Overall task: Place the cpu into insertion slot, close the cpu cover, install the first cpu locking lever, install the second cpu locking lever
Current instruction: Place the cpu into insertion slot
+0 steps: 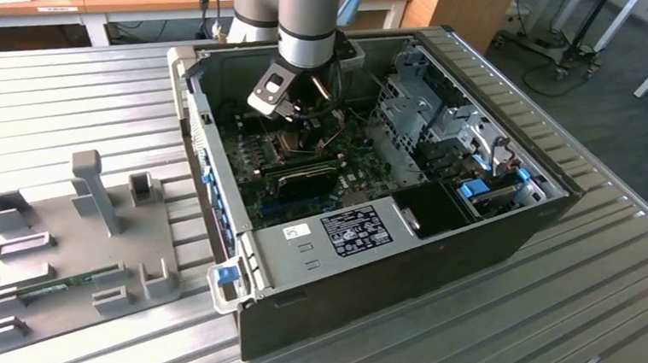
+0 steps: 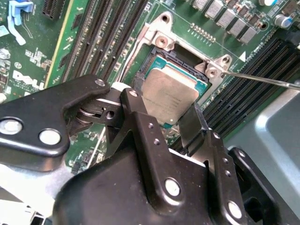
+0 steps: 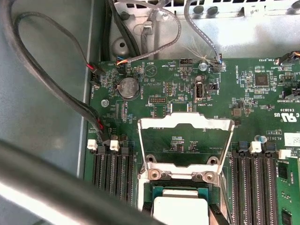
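Gripper [image 1: 303,122], exterior view: lowered into an open computer case [image 1: 446,241] lying on the slatted metal worktop [image 1: 587,328], the case carrying a black-and-white printed label [image 1: 355,229], with a grey fixture tray [image 1: 80,241] well apart at the exterior view's left. Second wrist view: gripper closed onto opposite edges of the cpu [image 2: 171,93], which sits within the insertion slot [image 2: 161,43]; faint print on its grey top, not legible. First wrist view: cpu cover [image 3: 185,124] swung open beyond the slot, green motherboard [image 3: 154,89] showing through its cut-out, small white lettering across the board.
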### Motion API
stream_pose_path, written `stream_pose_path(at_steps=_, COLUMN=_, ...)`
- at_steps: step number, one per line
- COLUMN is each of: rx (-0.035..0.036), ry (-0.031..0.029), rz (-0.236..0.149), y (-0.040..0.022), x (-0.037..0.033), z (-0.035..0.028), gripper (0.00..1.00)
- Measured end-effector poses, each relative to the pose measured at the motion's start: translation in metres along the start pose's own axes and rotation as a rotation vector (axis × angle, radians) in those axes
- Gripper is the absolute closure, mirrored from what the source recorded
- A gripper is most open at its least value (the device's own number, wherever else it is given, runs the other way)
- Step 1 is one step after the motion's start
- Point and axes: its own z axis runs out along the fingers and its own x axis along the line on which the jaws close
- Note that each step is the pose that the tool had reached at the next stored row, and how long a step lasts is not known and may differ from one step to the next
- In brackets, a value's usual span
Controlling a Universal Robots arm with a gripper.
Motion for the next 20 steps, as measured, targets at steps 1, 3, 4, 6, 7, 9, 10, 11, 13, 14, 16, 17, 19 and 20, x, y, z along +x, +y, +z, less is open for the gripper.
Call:
stream_pose_path(at_steps=1, rx=0.0001, ry=-0.0003, rz=0.0, y=-0.0001, x=-0.0001, z=0.0006, gripper=0.46)
stream_pose_path(at_steps=3, rx=0.0002, ry=-0.0004, rz=0.0, y=-0.0002, x=-0.0001, z=0.0012, gripper=0.46)
stream_pose_path(at_steps=4, rx=0.0002, ry=-0.0005, rz=0.0, y=-0.0002, x=-0.0001, z=0.0013, gripper=0.46)
stream_pose_path(at_steps=6, rx=0.0, ry=-0.0001, rz=0.0, y=-0.0002, x=-0.0001, z=0.0018, gripper=0.46)
stream_pose_path(at_steps=7, rx=-0.0001, ry=0.0, rz=0.0, y=-0.0003, x=-0.0001, z=0.0024, gripper=0.46)
stream_pose_path(at_steps=9, rx=0.0001, ry=-0.0003, rz=0.0, y=-0.0004, x=-0.0002, z=0.0031, gripper=0.46)
stream_pose_path(at_steps=10, rx=0.0002, ry=-0.0004, rz=0.0, y=-0.0004, x=-0.0002, z=0.0031, gripper=0.46)
stream_pose_path(at_steps=11, rx=0.0002, ry=-0.0005, rz=0.0, y=-0.0004, x=-0.0002, z=0.0031, gripper=0.46)
stream_pose_path(at_steps=13, rx=0.0002, ry=-0.0004, rz=0.0, y=-0.0004, x=-0.0002, z=0.0032, gripper=0.46)
stream_pose_path(at_steps=14, rx=0.0001, ry=-0.0003, rz=0.0, y=-0.0005, x=-0.0002, z=0.0033, gripper=0.46)
stream_pose_path(at_steps=16, rx=0.0001, ry=-0.0003, rz=0.0, y=-0.0006, x=-0.0002, z=0.0035, gripper=0.46)
stream_pose_path(at_steps=17, rx=0.0002, ry=-0.0004, rz=0.0, y=-0.0006, x=-0.0002, z=0.0036, gripper=0.46)
stream_pose_path(at_steps=19, rx=0.0001, ry=-0.0004, rz=0.0, y=-0.0006, x=-0.0002, z=0.0039, gripper=0.46)
stream_pose_path(at_steps=20, rx=0.0002, ry=-0.0003, rz=0.0, y=-0.0006, x=-0.0002, z=0.0042, gripper=0.46)
